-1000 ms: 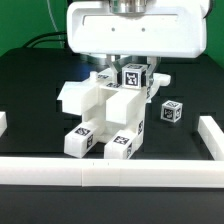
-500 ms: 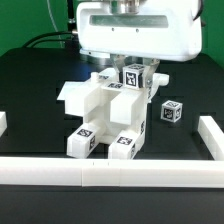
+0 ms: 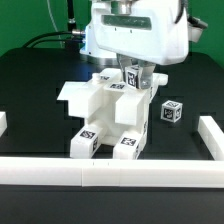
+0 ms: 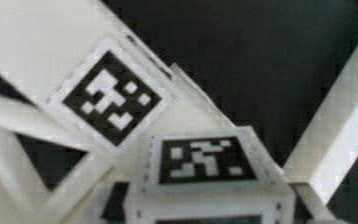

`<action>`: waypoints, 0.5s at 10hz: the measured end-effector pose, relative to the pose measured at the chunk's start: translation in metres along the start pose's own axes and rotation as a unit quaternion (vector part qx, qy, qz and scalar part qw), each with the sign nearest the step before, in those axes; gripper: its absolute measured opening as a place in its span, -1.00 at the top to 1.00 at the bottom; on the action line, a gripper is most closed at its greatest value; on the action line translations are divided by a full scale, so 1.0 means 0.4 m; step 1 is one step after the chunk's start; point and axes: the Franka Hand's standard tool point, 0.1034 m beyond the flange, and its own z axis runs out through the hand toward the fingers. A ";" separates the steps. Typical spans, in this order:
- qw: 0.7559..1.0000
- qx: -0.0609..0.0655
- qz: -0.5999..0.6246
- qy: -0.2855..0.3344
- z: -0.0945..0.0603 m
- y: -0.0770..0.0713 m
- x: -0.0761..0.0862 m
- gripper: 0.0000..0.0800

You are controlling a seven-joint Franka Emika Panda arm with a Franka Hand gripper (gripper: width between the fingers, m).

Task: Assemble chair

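The partly joined white chair [image 3: 108,115] stands mid-table in the exterior view, with two tagged square posts [image 3: 86,140] at its front. My gripper [image 3: 134,78] hangs over its back right part. The fingers flank an upright tagged post [image 3: 133,88] and look shut on it. One loose tagged chair piece [image 3: 171,110] lies to the exterior view's right. The blurred wrist view shows that post's tagged top [image 4: 202,158] between the jaws of my gripper [image 4: 197,205]. The X-braced panel [image 4: 108,95] with its tag shows behind it.
Low white border rails run along the front [image 3: 110,172], the exterior view's right [image 3: 212,135] and its left [image 3: 3,123]. Black cables [image 3: 45,40] lie at the back left. The table is black.
The hand has turned about its vertical axis, so it looks narrower. The chair has turned a little, its front shifting to the exterior view's right; the loose piece has not moved.
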 end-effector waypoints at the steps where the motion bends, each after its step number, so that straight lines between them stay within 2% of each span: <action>1: 0.999 0.001 0.035 -0.001 0.001 0.000 -0.001 0.29; 5: 0.989 0.004 0.147 -0.009 0.002 -0.002 -0.008 0.29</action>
